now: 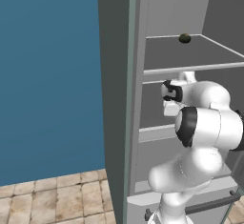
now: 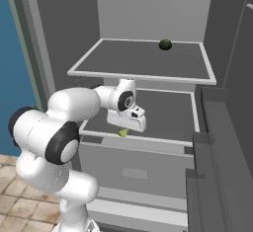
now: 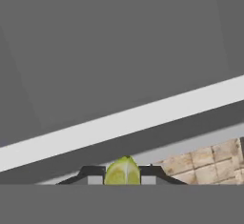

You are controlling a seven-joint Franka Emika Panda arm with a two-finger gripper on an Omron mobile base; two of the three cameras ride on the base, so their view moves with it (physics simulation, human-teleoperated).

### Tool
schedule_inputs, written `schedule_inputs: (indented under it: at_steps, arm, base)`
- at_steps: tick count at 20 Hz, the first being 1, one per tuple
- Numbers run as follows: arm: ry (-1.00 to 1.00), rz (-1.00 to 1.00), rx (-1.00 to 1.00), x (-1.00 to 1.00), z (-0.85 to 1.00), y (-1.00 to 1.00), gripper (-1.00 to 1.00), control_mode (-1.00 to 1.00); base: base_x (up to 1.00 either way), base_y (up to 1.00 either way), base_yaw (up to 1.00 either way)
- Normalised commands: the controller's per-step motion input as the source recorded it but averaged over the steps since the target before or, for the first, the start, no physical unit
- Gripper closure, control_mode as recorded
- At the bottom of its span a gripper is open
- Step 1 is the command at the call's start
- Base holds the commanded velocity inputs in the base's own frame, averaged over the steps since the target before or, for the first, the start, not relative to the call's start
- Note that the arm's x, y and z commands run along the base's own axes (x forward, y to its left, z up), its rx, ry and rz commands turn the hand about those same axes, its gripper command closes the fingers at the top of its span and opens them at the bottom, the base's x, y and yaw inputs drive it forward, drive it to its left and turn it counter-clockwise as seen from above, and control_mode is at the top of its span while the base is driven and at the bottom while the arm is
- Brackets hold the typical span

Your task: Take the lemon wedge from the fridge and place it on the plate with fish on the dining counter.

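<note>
A: Where is the lemon wedge (image 3: 123, 171)?

B: Pinched between the end effector (image 2: 126, 130) fingertips (image 3: 93, 174), which are closed on it, just at the pale front edge of the middle shelf (image 2: 148, 139) in the fridge (image 2: 59, 53). It's yellow-green, pointed, with a paler cut face.

A: Any room around it?

B: The shelf behind is flat, dark grey and bare; the upper shelf (image 2: 143, 76) hangs above the hand. A dark olive ball (image 2: 165, 44) sits far back up there, well apart. The door (image 2: 222, 176) stands open on the right. Brown tiled floor (image 1: 52, 199) below.

A: Any writing?

B: None I can read.
</note>
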Motion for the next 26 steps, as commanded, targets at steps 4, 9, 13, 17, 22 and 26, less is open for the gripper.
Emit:
schedule_inputs:
  at_steps: [4, 9, 13, 17, 22, 26]
  arm:
    - [-0.06, 0.0, -0.13, -0.97, -0.53, 0.28, 1.0, -1.0]
    - [0.0, 0.0, -0.09, -0.96, -0.43, 0.17, 1.0, -1.0]
    - [0.06, -0.03, 0.0, -1.0, 0.86, 0.11, 1.0, -1.0]
    - [0.04, -0.02, 0.0, -1.0, 1.0, 0.24, 1.0, -1.0]
    - [-0.22, 0.0, 0.0, -0.92, 0.81, 0.37, 1.0, -1.0]
    - [-0.73, 0.0, 0.03, -0.72, 0.89, 0.05, 1.0, -1.0]
  base:
    - [0.0, 0.0, 0.0]
    - [0.0, 0.0, 0.0]
    - [0.0, 0.0, 0.0]
    - [0.0, 0.0, 0.0]
    - [0.0, 0.0, 0.0]
    - [0.0, 0.0, 0.0]
